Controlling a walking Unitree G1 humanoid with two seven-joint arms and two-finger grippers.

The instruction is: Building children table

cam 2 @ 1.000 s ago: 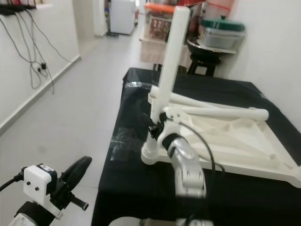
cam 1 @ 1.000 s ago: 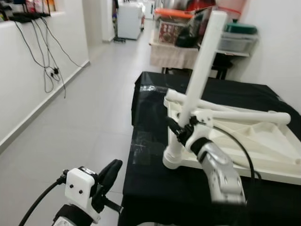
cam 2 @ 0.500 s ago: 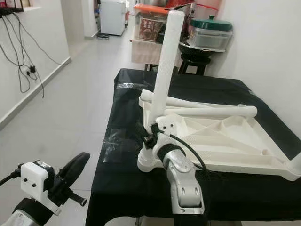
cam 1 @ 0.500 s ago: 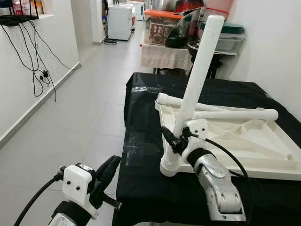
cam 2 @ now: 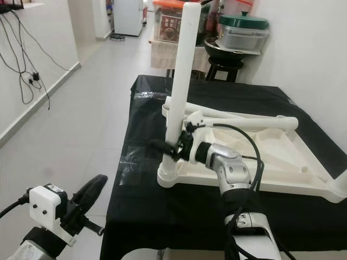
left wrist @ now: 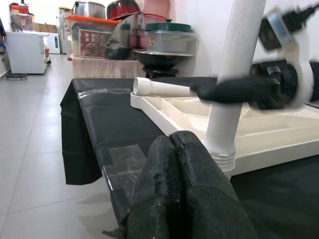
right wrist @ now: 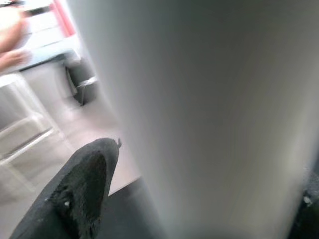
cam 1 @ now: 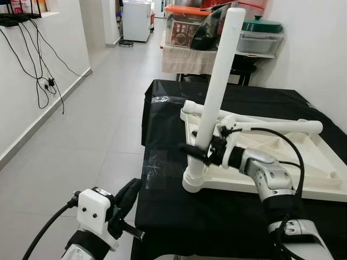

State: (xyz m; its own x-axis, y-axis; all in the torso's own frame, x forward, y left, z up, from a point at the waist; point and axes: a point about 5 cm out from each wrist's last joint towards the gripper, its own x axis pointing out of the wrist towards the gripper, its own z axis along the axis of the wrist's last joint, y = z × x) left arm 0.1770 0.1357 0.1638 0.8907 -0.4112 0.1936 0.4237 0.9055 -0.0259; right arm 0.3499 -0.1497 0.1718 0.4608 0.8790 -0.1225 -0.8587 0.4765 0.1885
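Observation:
A white table top (cam 1: 287, 165) lies upside down on the black-covered table (cam 1: 162, 168). One white leg (cam 1: 219, 81) stands nearly upright in the socket at its near left corner. My right gripper (cam 1: 191, 150) reaches in from the right and is open around the lower part of this leg; in the right wrist view the leg (right wrist: 199, 114) sits between the fingers (right wrist: 79, 199). A second leg (cam 1: 271, 125) lies across the table top. My left gripper (cam 1: 129, 196) hangs low off the table's near left corner, its fingers (left wrist: 184, 194) pressed together and holding nothing.
Open tiled floor (cam 1: 81, 135) runs along the table's left side. A white wall with hanging cables (cam 1: 43, 70) is at the far left. Behind the table stand a shelf with storage boxes (cam 1: 187, 32) and a stool with pots (cam 2: 233, 38). A wall closes the right.
My right forearm has swung out to the right and now reaches the leg sideways, its fingers open around it. The leg stands a little more upright. The camera has shifted; the left gripper stays put.

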